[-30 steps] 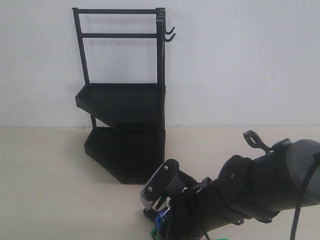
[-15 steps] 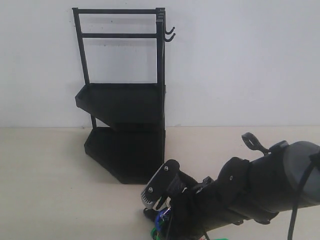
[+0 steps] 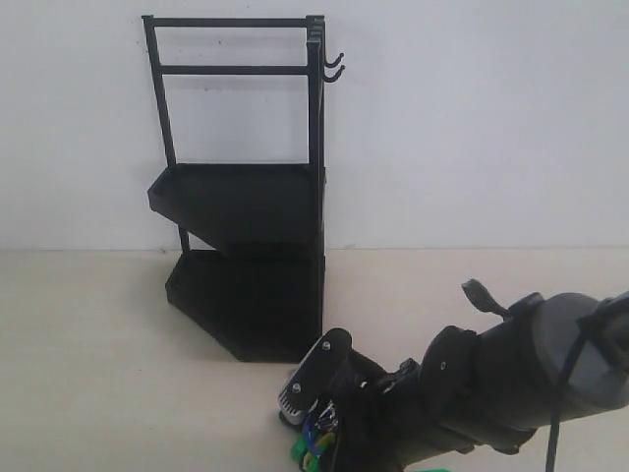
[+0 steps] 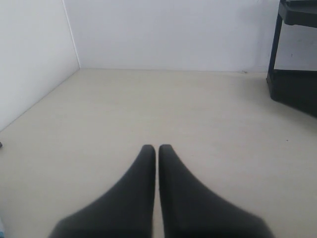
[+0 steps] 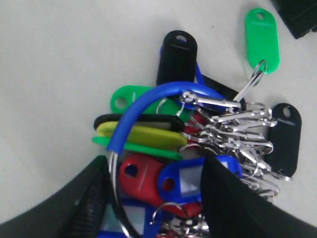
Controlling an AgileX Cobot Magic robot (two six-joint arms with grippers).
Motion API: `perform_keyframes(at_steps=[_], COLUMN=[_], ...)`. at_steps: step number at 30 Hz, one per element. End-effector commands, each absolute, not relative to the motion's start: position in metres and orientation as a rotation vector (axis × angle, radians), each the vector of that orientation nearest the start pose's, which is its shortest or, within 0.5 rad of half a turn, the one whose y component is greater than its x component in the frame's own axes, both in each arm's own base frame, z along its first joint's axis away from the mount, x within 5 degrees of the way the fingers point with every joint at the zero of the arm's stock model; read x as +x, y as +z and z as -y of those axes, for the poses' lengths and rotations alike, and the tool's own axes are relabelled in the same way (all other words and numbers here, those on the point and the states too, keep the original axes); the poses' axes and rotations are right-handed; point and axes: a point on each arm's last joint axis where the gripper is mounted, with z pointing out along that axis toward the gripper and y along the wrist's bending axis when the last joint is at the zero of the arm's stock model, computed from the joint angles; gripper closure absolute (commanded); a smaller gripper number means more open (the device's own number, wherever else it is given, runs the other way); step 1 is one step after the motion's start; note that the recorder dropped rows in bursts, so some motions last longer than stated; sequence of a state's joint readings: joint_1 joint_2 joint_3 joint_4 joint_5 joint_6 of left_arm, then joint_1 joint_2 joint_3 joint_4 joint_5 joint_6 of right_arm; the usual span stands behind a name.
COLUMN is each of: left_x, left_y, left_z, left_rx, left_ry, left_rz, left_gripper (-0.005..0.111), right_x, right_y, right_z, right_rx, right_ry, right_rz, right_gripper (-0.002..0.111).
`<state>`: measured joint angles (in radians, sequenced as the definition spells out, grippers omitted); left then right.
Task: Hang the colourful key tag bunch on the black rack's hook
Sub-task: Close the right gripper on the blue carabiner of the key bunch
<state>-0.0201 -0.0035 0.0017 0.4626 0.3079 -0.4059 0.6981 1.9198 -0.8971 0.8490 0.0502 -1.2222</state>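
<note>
Hands differ: right hand point(image 5: 156, 166) sits spread astride colourful plastic key tag bunch point(image 5: 143, 136) on beige surface point(image 5: 59, 59); left hand point(image 4: 157, 148) is pressed together.

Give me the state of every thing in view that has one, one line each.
left gripper: shut, holding nothing, over the table.
right gripper: open, straddling the bunch.
colourful key tag bunch: lying on the table, not hung.
black rack: upright on the table.
hooks: nothing hanging on them.
</note>
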Motion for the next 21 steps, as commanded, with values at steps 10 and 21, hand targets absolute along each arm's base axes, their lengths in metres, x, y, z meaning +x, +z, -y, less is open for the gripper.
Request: perform_keyframes(at_steps=[10, 21], left_x=[0.054, 0.054], left_y=[0.189, 0.189], left_z=[-0.011, -0.011], left_rx=[-0.047, -0.047], left_ry=[0.124, 0.124], left_rz=[-1.75, -1.75], left_gripper=[0.102, 0.102], right_x=[0.269, 0.263], right_y=[0.109, 0.153], right_z=[-0.228, -0.229], right_rx=[-1.318, -1.277], right_ry=[0.154, 0.229], right_rz=[-2.173, -2.094], right_gripper=[0.099, 0.108])
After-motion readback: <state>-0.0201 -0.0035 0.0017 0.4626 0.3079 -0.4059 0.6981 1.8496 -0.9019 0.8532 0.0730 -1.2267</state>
